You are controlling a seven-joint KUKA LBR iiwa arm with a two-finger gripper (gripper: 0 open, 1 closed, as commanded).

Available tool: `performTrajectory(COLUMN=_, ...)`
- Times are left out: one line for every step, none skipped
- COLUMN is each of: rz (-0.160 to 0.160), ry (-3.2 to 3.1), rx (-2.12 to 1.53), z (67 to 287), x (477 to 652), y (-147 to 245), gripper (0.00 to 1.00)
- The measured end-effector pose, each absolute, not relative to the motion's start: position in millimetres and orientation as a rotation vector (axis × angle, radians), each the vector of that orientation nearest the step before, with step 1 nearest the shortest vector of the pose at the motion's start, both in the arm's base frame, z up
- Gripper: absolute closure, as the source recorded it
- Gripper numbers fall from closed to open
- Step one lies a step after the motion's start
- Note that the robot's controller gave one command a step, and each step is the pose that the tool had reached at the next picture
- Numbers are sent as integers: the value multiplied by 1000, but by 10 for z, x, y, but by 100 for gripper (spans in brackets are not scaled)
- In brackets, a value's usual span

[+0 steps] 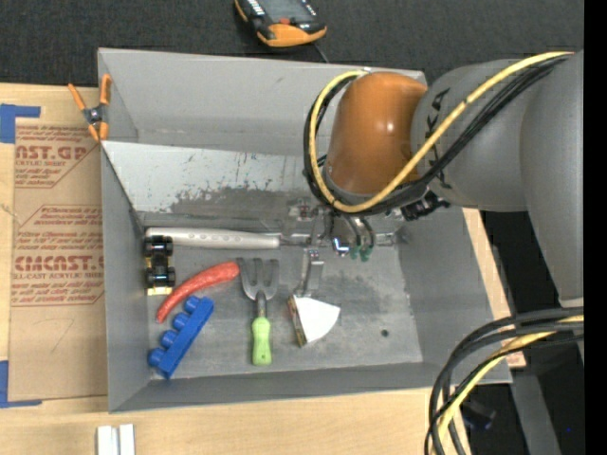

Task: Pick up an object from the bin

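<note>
My gripper [311, 259] hangs under the arm's wrist in the middle of the bin, low over the floor. Just below it lies a white wedge with a brown edge [317, 319]. To its left a garden fork with a green handle [259, 313] lies with its metal tines pointing up toward the gripper. A long silver rod [213, 240] stretches leftward from the gripper's side to a plain silver end.
Further left lie a black toy vehicle [158, 262], a red chili pepper [197, 287] and a blue toothed block [179, 336]. The arm and its orange cover hang over the bin's back right part.
</note>
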State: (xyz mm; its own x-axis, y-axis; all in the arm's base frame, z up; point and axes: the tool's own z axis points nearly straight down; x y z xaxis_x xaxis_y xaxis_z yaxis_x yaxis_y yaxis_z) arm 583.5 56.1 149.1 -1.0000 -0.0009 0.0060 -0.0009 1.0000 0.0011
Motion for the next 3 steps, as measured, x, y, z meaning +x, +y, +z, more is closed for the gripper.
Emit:
performTrajectory(rz=-3, ry=-3143, rx=0, z=1537, x=5853, y=558, gripper=0)
performTrajectory(rz=-7, ry=-3070, rx=657, z=687, x=5857, y=1315, gripper=0)
performTrajectory(rz=-6, ry=-3139, rx=273, z=1150, x=5851, y=1579, gripper=0)
